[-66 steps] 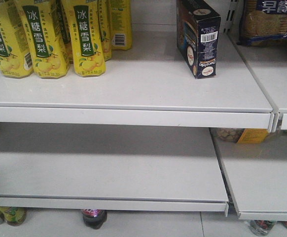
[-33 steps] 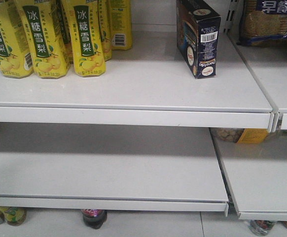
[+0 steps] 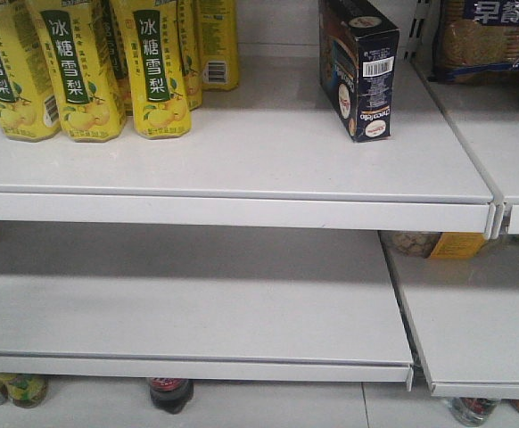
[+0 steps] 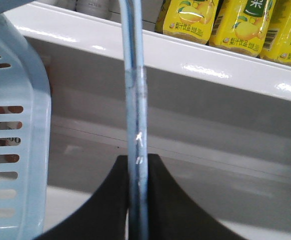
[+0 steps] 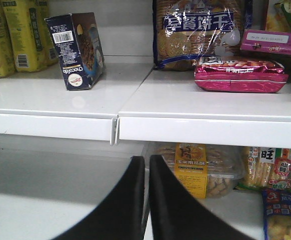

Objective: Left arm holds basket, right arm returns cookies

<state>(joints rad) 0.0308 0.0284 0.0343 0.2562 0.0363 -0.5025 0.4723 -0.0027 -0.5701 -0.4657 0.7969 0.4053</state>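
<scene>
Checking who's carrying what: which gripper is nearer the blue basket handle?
Left. The left gripper is shut on the basket handle, the bar running between its jaws. The right gripper, nearly shut and empty, faces the shelves; no basket shows in its view.

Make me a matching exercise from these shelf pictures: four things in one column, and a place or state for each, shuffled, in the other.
Things:
1. dark navy cardboard cookie box
2. yellow pear-drink bottles
3. light blue plastic basket's hoop handle
4. shiny pink snack bag

Places or states:
A. lying flat on the right-hand shelf
B. clamped in the left gripper
C. upper shelf, left end
D. standing alone on the upper shelf, barcode showing

Pairs: 1-D, 2-C, 3-B, 4-A
</scene>
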